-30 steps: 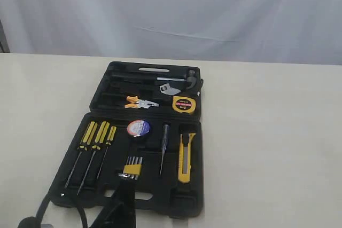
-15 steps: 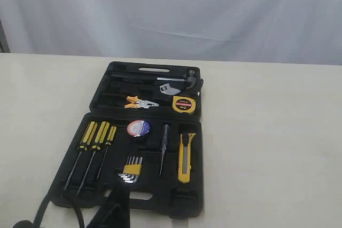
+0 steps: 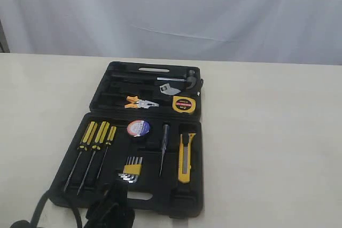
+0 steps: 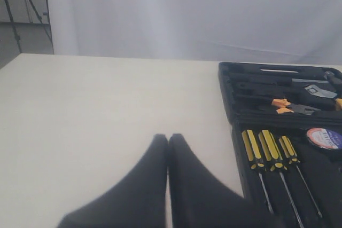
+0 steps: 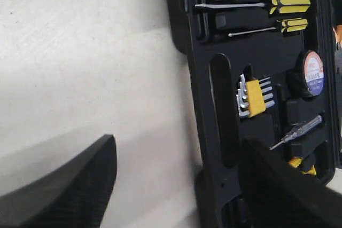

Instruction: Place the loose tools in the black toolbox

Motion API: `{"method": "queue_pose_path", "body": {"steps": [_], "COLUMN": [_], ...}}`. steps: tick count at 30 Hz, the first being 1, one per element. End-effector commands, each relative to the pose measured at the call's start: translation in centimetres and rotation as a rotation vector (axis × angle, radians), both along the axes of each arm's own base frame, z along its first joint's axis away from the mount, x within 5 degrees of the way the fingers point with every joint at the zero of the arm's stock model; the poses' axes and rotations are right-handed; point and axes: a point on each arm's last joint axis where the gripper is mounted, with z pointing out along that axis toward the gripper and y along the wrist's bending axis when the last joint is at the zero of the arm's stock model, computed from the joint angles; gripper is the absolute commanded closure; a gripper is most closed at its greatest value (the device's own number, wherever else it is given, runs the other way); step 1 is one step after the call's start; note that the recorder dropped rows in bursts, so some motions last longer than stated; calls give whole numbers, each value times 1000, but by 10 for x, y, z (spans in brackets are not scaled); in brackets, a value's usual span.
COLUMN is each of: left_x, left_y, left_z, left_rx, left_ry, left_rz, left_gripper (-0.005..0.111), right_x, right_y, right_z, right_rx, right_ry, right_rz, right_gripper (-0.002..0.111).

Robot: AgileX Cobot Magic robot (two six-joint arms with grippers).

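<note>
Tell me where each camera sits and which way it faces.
Exterior: off the arms, facing the open toolbox and curtain; dark arm part at bottom edge.
Left wrist: on left arm, looking over shut jaws across the table.
Right wrist: on right arm, looking past open jaws at hex keys.
Wrist views share the screwdrivers.

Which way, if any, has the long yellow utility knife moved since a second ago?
No: the knife has not shifted relative to the black toolbox.
</note>
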Motion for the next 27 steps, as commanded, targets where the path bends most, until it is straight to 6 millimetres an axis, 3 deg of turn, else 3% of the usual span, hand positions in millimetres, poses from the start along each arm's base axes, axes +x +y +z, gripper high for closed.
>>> {"method": "queue_pose_path", "body": {"steps": [1, 10, 27], "left_x": [0, 0, 0], "left_y": [0, 0, 0], "left_z": [-1, -1, -1], "left_rx": [-2, -2, -2], "left_ry": [-1, -1, -1], "left_rz": [-2, -2, -2], "left_gripper": [107, 107, 107], "right_x": [3, 15, 29], "right_y": [0, -5, -8], "right_z": [-5, -29, -37], "right_rx": [-29, -32, 10], "right_ry": [-16, 3, 24], "right_rz": [5, -67, -45], "right_gripper": [46, 46, 46]}}
